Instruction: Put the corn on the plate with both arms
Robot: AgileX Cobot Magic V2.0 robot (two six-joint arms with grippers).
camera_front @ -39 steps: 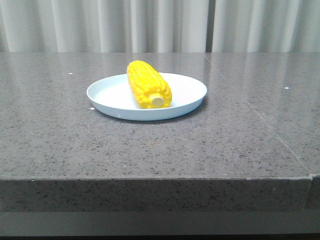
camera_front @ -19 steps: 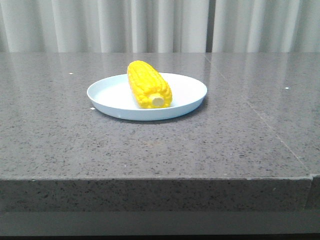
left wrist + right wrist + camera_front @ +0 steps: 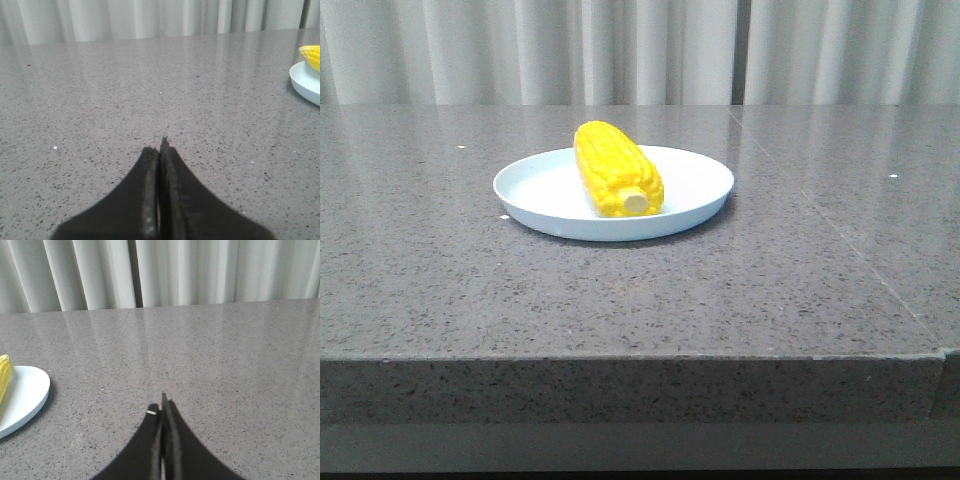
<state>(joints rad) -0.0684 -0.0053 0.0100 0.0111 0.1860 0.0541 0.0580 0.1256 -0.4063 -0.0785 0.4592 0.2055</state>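
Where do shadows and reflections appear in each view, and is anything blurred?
Front view: the bright yellow corn cob and pale blue-white round plate look sharp, a soft shadow under the rim, curtains mirrored faintly in the grey stone table. Left wrist view: shut black left gripper looks soft. Right wrist view: shut black right gripper, pale streaks on the stone.
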